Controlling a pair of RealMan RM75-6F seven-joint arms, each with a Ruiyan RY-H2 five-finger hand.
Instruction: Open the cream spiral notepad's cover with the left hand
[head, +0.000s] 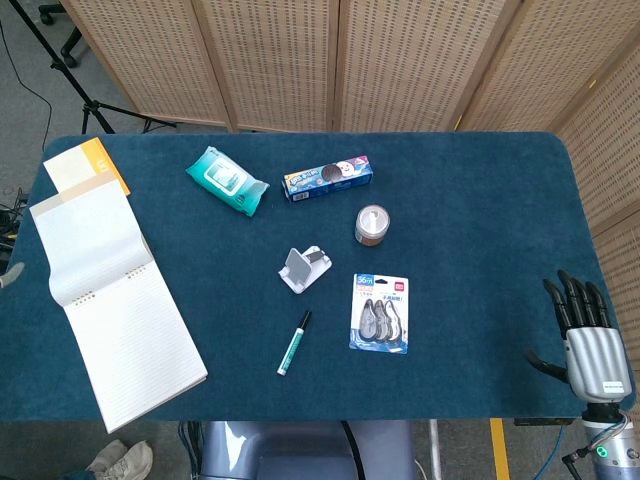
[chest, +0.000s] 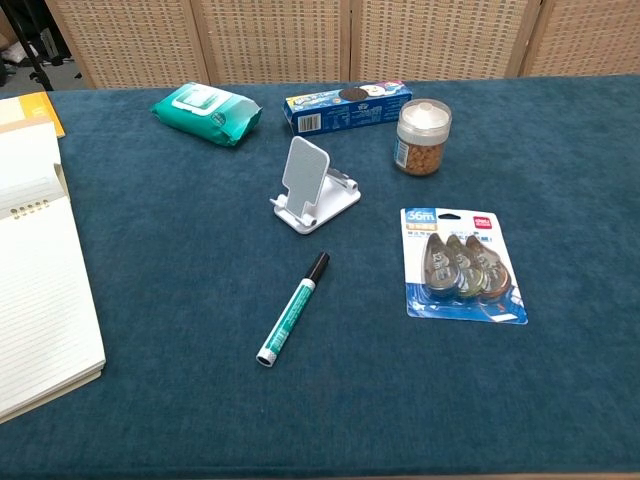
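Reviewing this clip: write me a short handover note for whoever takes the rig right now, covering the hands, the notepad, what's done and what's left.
Left robot hand: only a grey tip shows at the table's left edge in the head view; open or shut cannot be told.
Right robot hand: off the table's right front corner, fingers apart, holding nothing.
Notepad: at the left end of the table, lined page exposed, cover flipped over the spiral and lying flat behind it.
Done: the cover is open.
Left: nothing on the notepad that I can see; probably just park the left arm.
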